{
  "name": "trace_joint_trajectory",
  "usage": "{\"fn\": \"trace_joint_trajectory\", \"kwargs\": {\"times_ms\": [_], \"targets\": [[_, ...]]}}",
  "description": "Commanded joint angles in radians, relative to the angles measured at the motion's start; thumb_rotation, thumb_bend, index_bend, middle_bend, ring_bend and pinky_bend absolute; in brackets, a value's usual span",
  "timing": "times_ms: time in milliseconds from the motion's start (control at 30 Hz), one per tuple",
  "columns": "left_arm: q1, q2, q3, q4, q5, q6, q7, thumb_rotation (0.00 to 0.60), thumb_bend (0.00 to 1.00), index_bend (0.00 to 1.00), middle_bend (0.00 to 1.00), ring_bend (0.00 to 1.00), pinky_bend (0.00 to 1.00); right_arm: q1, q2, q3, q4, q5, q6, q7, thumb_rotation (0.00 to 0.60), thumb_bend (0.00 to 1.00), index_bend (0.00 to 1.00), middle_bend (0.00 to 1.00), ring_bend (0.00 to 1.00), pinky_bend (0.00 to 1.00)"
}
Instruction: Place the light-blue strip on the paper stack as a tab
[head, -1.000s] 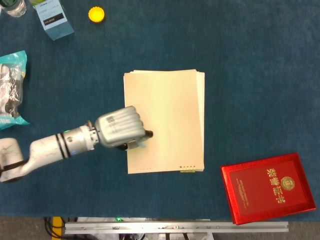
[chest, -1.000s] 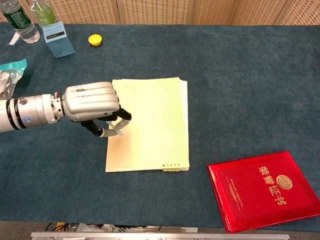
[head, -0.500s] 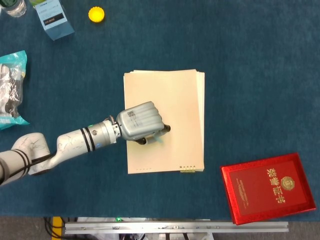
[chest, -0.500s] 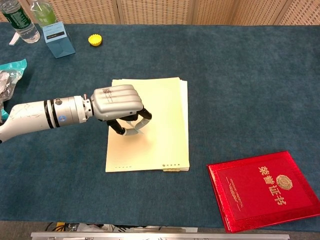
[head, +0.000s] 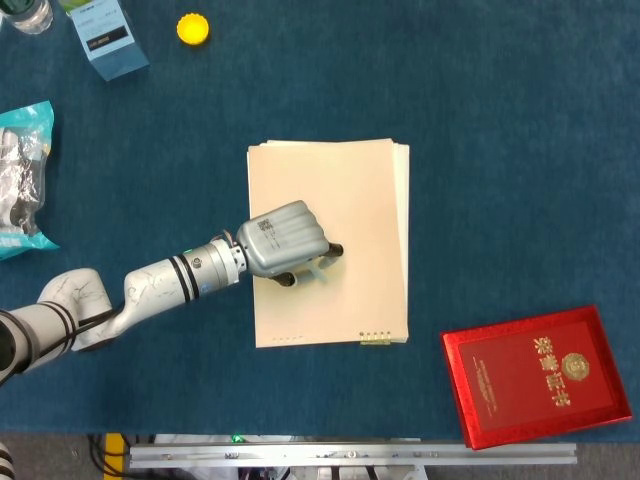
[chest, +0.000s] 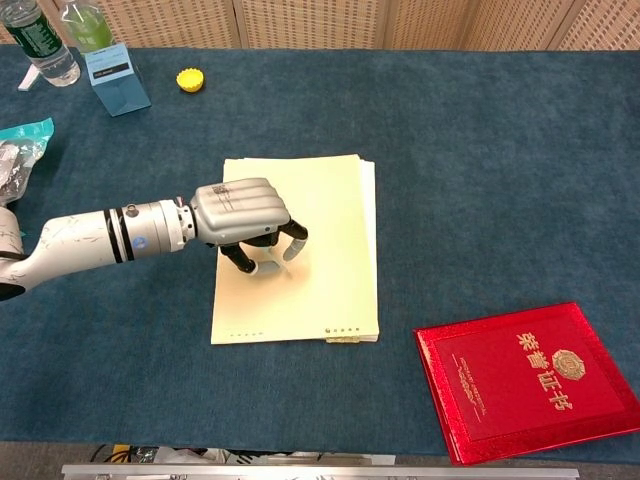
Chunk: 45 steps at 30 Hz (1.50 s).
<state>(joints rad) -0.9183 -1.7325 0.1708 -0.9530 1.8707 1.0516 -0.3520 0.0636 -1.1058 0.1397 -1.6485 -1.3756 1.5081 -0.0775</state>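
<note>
Light-blue strip (chest: 272, 264) pinched under my curled left hand (chest: 243, 214), low over the middle of the paper stack (chest: 330, 200) so it can be laid flat. I keep the palm down to press it onto the sheet. Chest view shows the strip between fingertips (chest: 298, 232); head view hides most of it beneath the knuckles. Red booklet (head: 540, 375) lies at four o'clock. Right hand unseen.
</note>
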Motion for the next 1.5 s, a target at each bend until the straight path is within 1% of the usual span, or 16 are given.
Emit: {"fn": "trace_joint_trajectory", "kwargs": {"times_ms": [33, 167, 333, 567, 867, 1033, 1200, 1300, 1500], "targets": [[0.0, 0.009, 0.002, -0.012, -0.004, 0.002, 0.017, 0.6, 0.34, 0.46, 0.98, 1.0, 0.99, 0.0, -0.001, 0.0, 0.001, -0.003, 0.002, 0.001, 0.6, 0.38, 0.37, 0.42, 0.43, 0.44], [0.006, 0.029, 0.004, -0.034, -0.015, 0.006, 0.031, 0.6, 0.34, 0.42, 0.98, 1.0, 0.99, -0.001, 0.0, 0.001, 0.001, -0.005, 0.005, 0.004, 0.6, 0.38, 0.37, 0.42, 0.43, 0.44], [0.014, 0.063, 0.006, -0.067, -0.03, 0.005, 0.054, 0.6, 0.34, 0.4, 0.98, 0.99, 0.99, -0.001, 0.001, 0.003, 0.004, -0.004, 0.004, 0.007, 0.6, 0.38, 0.37, 0.42, 0.43, 0.44], [0.02, 0.098, 0.017, -0.109, -0.058, -0.044, 0.095, 0.6, 0.34, 0.38, 0.97, 0.99, 0.99, 0.002, -0.006, 0.002, 0.015, -0.009, 0.001, 0.017, 0.6, 0.38, 0.37, 0.42, 0.43, 0.44], [0.028, 0.118, -0.01, -0.138, -0.097, -0.05, 0.113, 0.6, 0.34, 0.38, 0.97, 0.99, 0.99, -0.005, -0.004, 0.0, 0.021, -0.011, 0.008, 0.03, 0.6, 0.38, 0.37, 0.42, 0.43, 0.44], [0.032, 0.13, -0.018, -0.153, -0.12, -0.07, 0.132, 0.6, 0.34, 0.37, 0.97, 0.99, 0.99, -0.007, -0.003, 0.0, 0.023, -0.013, 0.009, 0.035, 0.6, 0.38, 0.37, 0.42, 0.43, 0.44], [0.045, 0.142, -0.034, -0.174, -0.152, -0.085, 0.184, 0.6, 0.34, 0.35, 0.97, 0.99, 0.99, -0.008, -0.002, -0.001, 0.024, -0.016, 0.011, 0.039, 0.6, 0.38, 0.37, 0.42, 0.43, 0.44], [0.063, 0.139, -0.045, -0.173, -0.169, -0.07, 0.212, 0.6, 0.34, 0.35, 0.97, 0.99, 0.99, -0.008, -0.003, -0.001, 0.027, -0.017, 0.011, 0.042, 0.6, 0.38, 0.37, 0.42, 0.43, 0.44], [0.077, 0.151, -0.052, -0.196, -0.19, -0.083, 0.255, 0.6, 0.34, 0.34, 0.97, 0.99, 0.99, -0.008, -0.008, -0.002, 0.032, -0.017, 0.008, 0.045, 0.6, 0.38, 0.37, 0.42, 0.43, 0.44]]}}
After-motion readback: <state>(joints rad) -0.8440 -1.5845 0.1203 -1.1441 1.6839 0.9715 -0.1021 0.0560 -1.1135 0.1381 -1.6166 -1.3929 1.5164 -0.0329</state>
